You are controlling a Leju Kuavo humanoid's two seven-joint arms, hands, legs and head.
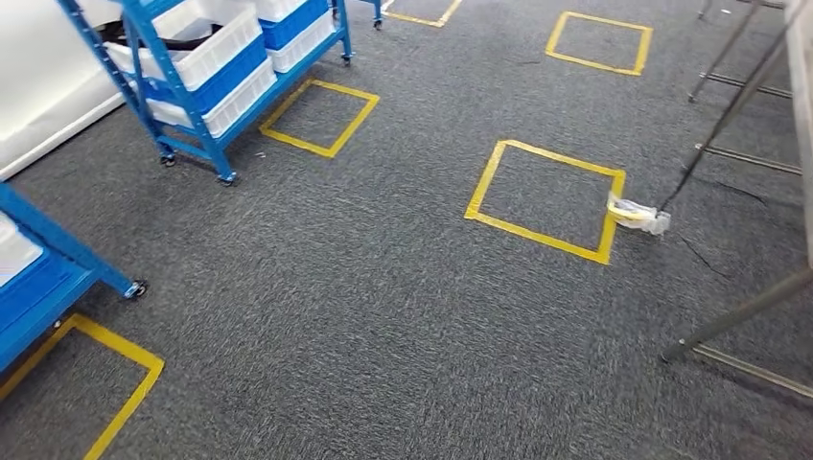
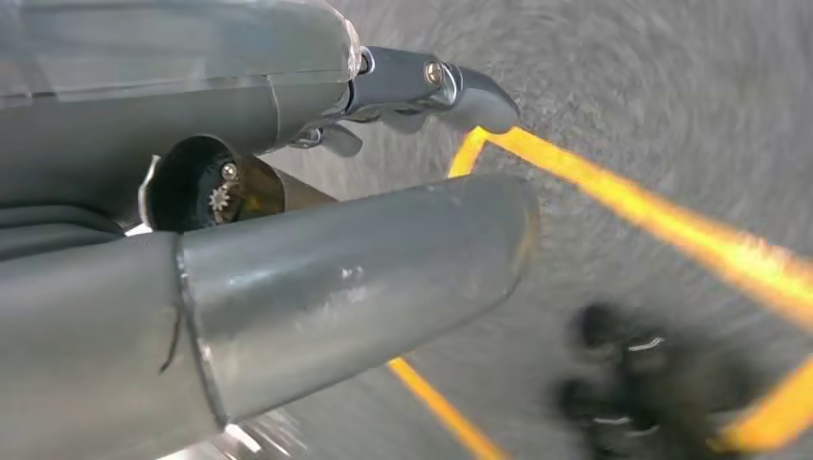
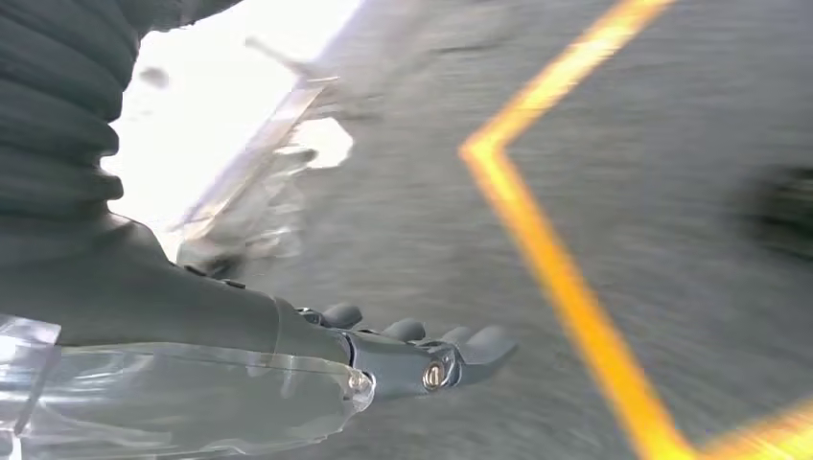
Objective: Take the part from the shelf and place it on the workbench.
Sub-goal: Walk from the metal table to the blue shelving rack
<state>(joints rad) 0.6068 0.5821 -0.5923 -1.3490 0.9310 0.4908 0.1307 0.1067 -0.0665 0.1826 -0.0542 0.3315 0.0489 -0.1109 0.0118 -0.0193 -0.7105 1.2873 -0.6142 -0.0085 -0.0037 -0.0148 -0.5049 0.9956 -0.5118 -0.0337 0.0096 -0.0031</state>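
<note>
In the left wrist view, my left hand (image 2: 345, 278) is open and holds nothing; the dark brownish cylinder with a small toothed wheel at its open end belongs to the hand itself. The cylinder sits between the thick grey thumb and the darker fingers (image 2: 431, 86), and most of it is hidden. In the right wrist view, my right hand (image 3: 393, 355) hangs over the grey carpet with its fingers stretched out and nothing in them. A blue wheeled shelf (image 1: 206, 67) with white and blue bins stands at the far left in the head view.
A second blue shelf (image 1: 53, 264) on castors juts in at the near left. Yellow tape squares (image 1: 542, 196) mark the grey carpet. Slanted metal legs (image 1: 738, 316) stand at the right, with a crumpled plastic wad (image 1: 638, 214) at the foot of one.
</note>
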